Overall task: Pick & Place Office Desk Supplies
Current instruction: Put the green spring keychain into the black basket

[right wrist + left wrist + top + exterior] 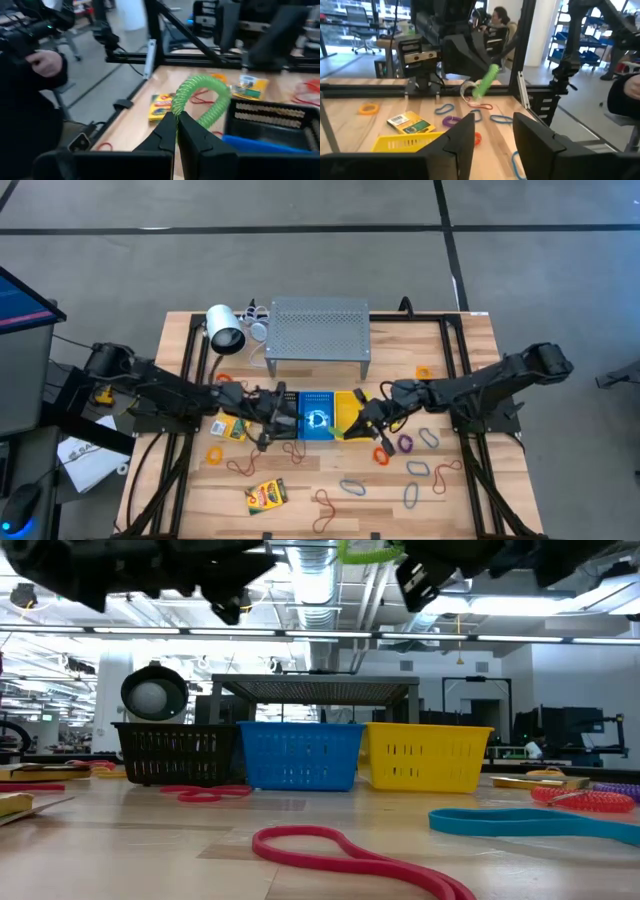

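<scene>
My right gripper (176, 125) is shut on a green coiled band (202, 97), held in the air over a row of three baskets: black (178, 754), blue (300, 755) and yellow (425, 755). The green band (486, 82) also shows in the left wrist view. My left gripper (492, 135) stands open and holds nothing, high over the black basket (285, 418), facing the right gripper. Crayon boxes (266, 495) (410, 122) and loose bands (418, 470) lie flat on the wooden table. My right gripper pinches one spot of the green coiled band's loop (176, 109) between its two fingertips. The fingers come nearly level from the table's right side. The band is lifted clear of table and baskets, its loop arching out beyond the fingertips.
A grey perforated shelf (318, 328) and a white cylinder (225, 330) stand behind the baskets. A red band (350, 852) and a blue band (530, 824) lie near the front edge. A person's hand (47, 62) shows beyond the table's edge.
</scene>
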